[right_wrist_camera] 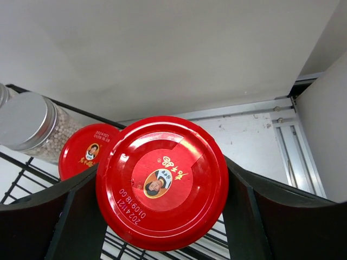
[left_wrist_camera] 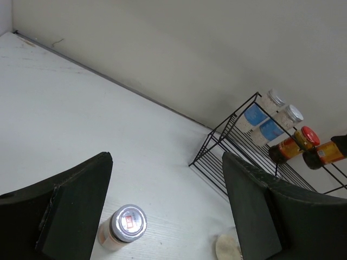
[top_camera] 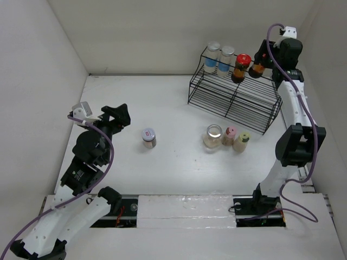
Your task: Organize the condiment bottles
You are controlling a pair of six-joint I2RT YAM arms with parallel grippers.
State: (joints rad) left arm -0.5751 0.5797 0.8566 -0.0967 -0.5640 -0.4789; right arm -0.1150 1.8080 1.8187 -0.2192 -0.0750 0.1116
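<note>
Clearly the step in hand is setting the dark amber glass jar with the glossy red round lid (right_wrist_camera: 162, 181) onto the top shelf of the black wire rack (top_camera: 233, 103), just beside its red-lidded twin jar (right_wrist_camera: 89, 154). The right gripper (top_camera: 262, 60) pinches it, black fingers (right_wrist_camera: 65, 216) pressed against both sides of the lid.

To do this well, I would lower it until the base sits flat and upright across the thin wires, a little apart from the twin. Only then would I spread the jaws. Wire shelves give a narrow footing, and smooth glass could tip on a hasty release. Whether the base already rests on the shelf I cannot tell.

Further along the same shelf stand two clear cylindrical shakers with brushed silver lids and blue labels (top_camera: 212, 54), filled with pale grains. On the white table (top_camera: 162, 97) wait a small silver-lidded jar (top_camera: 149, 137), a wide clear jar (top_camera: 213, 135), a pink-capped bottle (top_camera: 230, 135) and a yellow-green-capped bottle (top_camera: 242, 142). The left gripper (left_wrist_camera: 168, 206) hangs spread above the small jar, holding nothing.
</note>
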